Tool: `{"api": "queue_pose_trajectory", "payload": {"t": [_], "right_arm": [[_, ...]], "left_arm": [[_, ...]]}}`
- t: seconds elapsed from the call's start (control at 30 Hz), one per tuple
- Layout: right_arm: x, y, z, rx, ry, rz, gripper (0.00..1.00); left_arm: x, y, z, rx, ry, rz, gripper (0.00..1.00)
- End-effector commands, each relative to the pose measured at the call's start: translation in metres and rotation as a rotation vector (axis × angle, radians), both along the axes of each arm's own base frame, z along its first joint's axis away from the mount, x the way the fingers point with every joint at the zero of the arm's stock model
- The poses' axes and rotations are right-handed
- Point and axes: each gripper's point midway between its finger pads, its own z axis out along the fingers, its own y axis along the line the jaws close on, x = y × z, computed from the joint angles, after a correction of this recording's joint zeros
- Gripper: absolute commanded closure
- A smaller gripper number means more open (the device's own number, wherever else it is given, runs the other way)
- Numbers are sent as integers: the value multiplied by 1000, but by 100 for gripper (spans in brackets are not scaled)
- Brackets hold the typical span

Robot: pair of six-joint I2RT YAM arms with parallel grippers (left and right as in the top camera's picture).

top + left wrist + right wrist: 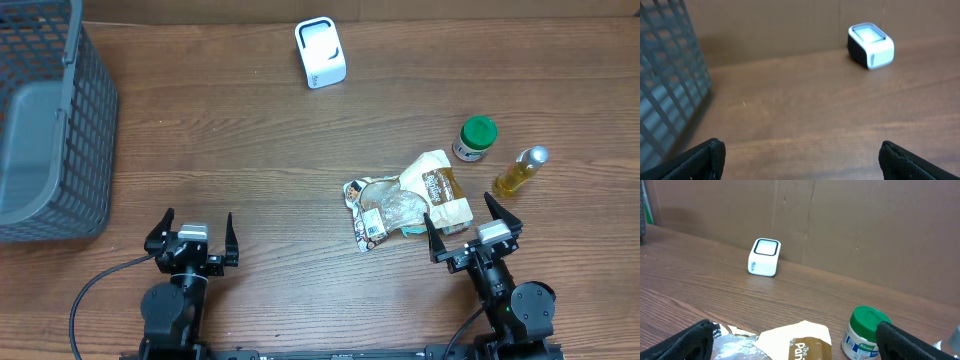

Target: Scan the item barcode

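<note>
Low in the frame, the left gripper [197, 222] and the right gripper [458, 211] both stand wide and empty. The snack packet [400, 200] lies right of centre, the scanner [320, 52] at top middle.

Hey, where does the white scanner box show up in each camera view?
Overhead: white scanner at top centre.
Left wrist: upper right.
Right wrist: left of centre.
Shared landmark: the brown back wall just behind it.

My work surface is a brown wood-grain bench [250, 150]. Behind its far edge I see a plain brown panel wall [865, 230] with vertical seams. Lighting is even, with soft shadows.
</note>
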Motion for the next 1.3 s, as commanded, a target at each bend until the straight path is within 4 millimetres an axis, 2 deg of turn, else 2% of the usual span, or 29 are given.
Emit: {"api": "queue_pose_trajectory", "payload": {"t": [0.0, 0.4, 0.8, 0.97, 1.27], "right_arm": [[0, 1, -2, 0, -3, 4, 0], [0, 1, -2, 0, -3, 4, 0], [0, 1, -2, 0, -3, 4, 0], [0, 1, -2, 0, -3, 4, 0], [0, 1, -2, 0, -3, 4, 0]], "left_arm": [[-3, 4, 16, 44, -75, 12, 1], [-2, 6, 17, 40, -78, 26, 0], [-3, 17, 18, -105, -86, 105, 0], [-2, 6, 18, -111, -81, 43, 1], [-2, 6, 18, -111, -81, 44, 0]]}}
